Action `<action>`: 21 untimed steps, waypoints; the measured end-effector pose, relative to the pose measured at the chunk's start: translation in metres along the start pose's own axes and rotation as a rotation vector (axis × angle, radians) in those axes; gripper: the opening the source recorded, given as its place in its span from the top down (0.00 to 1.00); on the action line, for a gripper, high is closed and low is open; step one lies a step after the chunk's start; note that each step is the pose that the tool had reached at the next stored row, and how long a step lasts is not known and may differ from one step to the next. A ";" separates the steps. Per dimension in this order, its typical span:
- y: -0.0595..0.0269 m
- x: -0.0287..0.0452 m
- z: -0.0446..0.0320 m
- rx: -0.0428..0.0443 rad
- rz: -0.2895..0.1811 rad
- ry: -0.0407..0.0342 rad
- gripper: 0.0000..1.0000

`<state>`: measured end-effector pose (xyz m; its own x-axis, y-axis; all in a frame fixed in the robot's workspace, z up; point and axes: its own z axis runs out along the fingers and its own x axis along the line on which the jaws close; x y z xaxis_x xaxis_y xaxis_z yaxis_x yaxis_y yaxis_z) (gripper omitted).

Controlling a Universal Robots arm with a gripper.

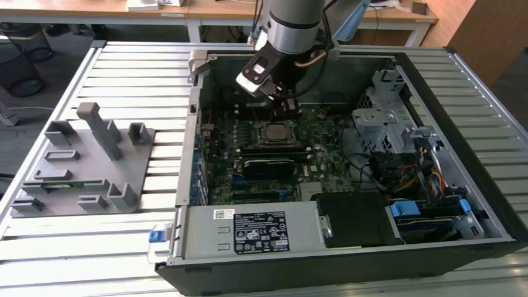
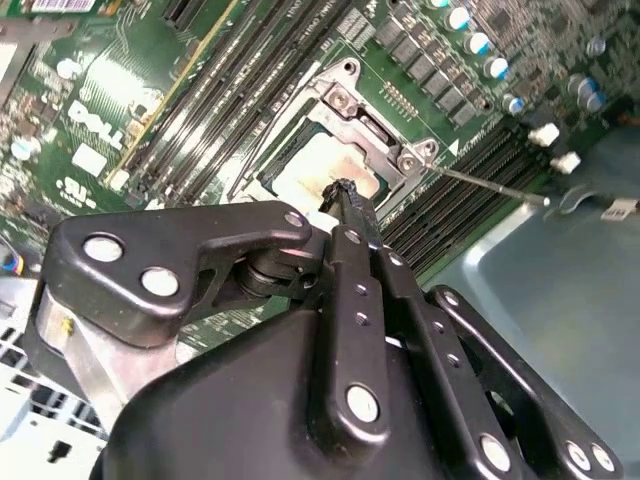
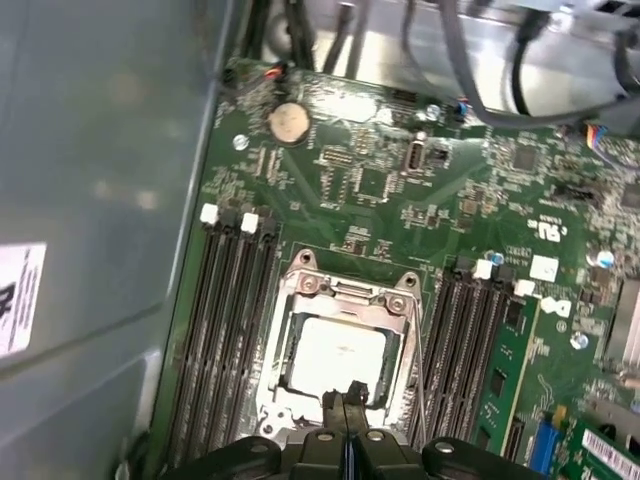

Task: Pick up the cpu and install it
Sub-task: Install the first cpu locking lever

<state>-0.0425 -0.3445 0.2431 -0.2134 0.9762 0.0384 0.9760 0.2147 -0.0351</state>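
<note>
1. Found claw (image 2: 345,189) pinched shut, empty, tip just above the cpu (image 2: 300,172).
2. Found cpu lying flat in the socket (image 3: 300,290), mid-board (image 3: 400,180).
3. Judged as seating step; pick-up done.
4. Called for gentle, straight handling, no sideways nudge against the socket.

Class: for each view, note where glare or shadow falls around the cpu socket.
In the first wrist view, the cpu glares nearly white; in the second wrist view, it is likewise washed pale beyond the dark gripper; in the exterior view, the computer case interior lies dim against the bright slatted table.
</note>
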 end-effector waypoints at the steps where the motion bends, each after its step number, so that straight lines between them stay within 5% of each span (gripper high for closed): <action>1: 0.0000 0.0000 0.0000 0.0007 -0.017 -0.0007 0.89; 21: 0.0000 0.0000 0.0003 0.0099 -0.316 -0.0115 0.89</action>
<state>-0.0425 -0.3445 0.2427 -0.5067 0.8613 0.0377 0.8608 0.5078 -0.0329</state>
